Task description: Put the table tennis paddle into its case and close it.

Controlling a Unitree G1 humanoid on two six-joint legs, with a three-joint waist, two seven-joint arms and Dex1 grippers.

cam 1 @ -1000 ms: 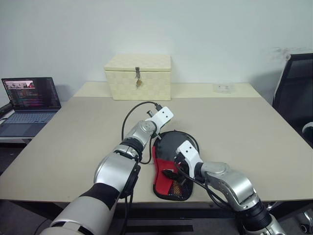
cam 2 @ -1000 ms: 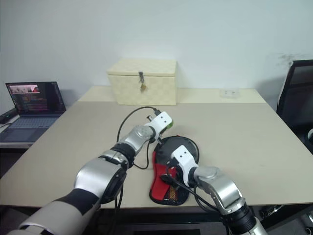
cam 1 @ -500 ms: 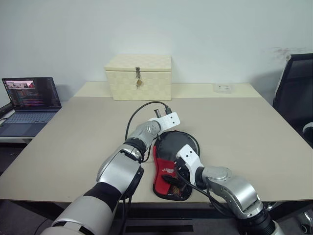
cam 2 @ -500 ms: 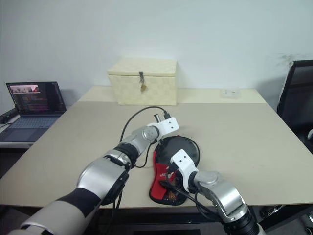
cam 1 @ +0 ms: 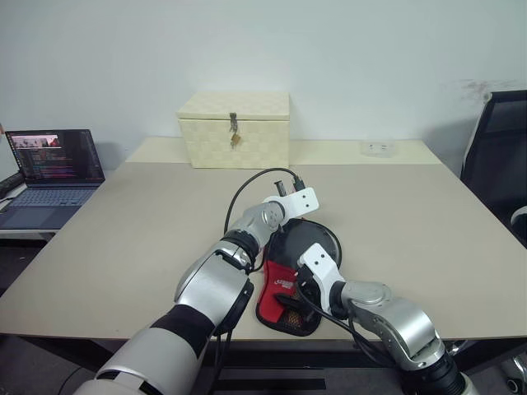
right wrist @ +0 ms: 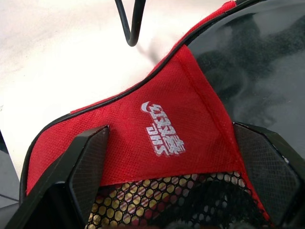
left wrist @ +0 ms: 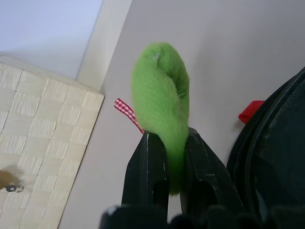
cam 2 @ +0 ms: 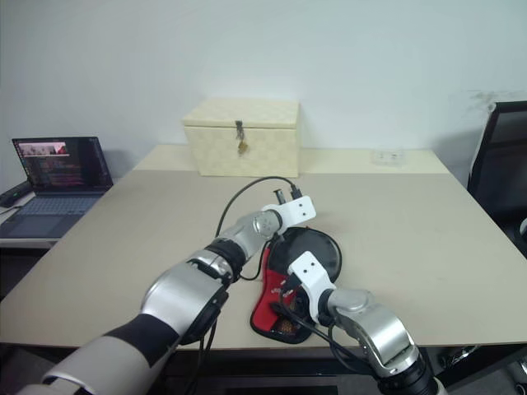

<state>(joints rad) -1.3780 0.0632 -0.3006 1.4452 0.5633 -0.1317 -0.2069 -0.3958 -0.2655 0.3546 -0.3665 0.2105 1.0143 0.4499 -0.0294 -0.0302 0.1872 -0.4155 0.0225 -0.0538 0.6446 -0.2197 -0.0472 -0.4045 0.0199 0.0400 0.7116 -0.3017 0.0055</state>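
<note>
The case (cam 1: 284,280) lies flat near the table's front edge, its black round part (cam 1: 317,240) pointing away from me and its red logo panel (right wrist: 162,119) and mesh towards me. My left gripper (left wrist: 167,138) is shut on a fuzzy green tuft (left wrist: 159,90) with a red checked ribbon (left wrist: 126,109), just off the case's far zip edge (left wrist: 248,138). My right gripper (right wrist: 176,157) is open, its two fingers straddling the red panel above the mesh. The table tennis paddle is hidden.
A cream woven box (cam 1: 234,128) with a metal latch stands at the back of the table (cam 1: 140,214). A laptop (cam 1: 51,169) sits on a lower surface at the left and a black chair (cam 1: 498,156) at the right. A black cable (cam 1: 247,193) loops from my left wrist.
My left gripper has moved right along the case's far rim with the green tuft in it, and its wrist has rolled. The right gripper has stayed over the red panel.
</note>
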